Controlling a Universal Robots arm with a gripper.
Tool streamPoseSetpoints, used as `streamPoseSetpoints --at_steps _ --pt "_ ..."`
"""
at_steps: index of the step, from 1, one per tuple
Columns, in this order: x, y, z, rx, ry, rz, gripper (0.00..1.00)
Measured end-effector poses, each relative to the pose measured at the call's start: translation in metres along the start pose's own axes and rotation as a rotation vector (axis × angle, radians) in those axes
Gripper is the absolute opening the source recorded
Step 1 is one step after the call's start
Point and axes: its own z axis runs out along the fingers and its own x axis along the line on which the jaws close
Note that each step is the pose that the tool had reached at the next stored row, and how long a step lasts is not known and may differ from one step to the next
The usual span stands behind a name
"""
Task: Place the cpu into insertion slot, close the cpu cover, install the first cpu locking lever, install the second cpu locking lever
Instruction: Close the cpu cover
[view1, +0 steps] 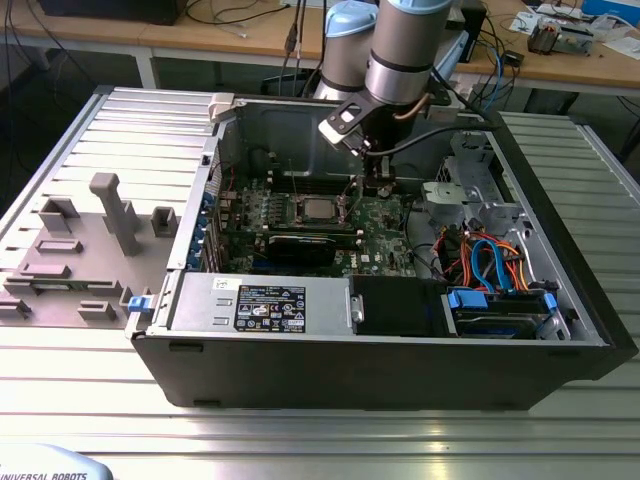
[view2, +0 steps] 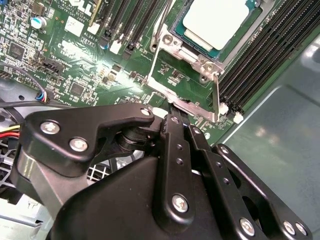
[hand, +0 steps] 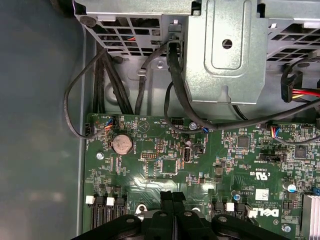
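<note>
A: Where is the cpu (view2: 215, 20) found?

B: It is seen lying flat in the insertion slot (view2: 170, 44), pale metal top up. In the exterior view it is set near the middle of the motherboard (hand: 165, 165), inside the opened computer case (view1: 560, 330).

A: And the cpu cover (view2: 190, 105)?

B: It is not laid over the chip. In the second wrist view the silver frame is seen raised beside the socket, and green board is visible through its square window. The chip's top is left uncovered.

A: How is the gripper (view2: 176, 116) placed?

B: It is lowered into the case, just beside the socket toward the exterior view's right. Its two black fingers (view2: 175, 150) are drawn together with almost no gap between them, and their tips are set against the free edge of the cover. Whether a sliver of that edge is pinched between them cannot be told.

A: What is seen around it?

B: The long black memory slots (view2: 260, 55) are seen running alongside the socket. In the first wrist view a round coin battery (hand: 121, 144) is seen on the board, and black cables (hand: 175, 80) are hung down from a grey metal drive cage (hand: 225, 65) above it.
</note>
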Motion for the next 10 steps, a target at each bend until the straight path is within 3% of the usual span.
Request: streamPoseSetpoints --at_steps 10 --pt "0.0001 -0.0024 0.0 0.0 0.0 0.0 0.11"
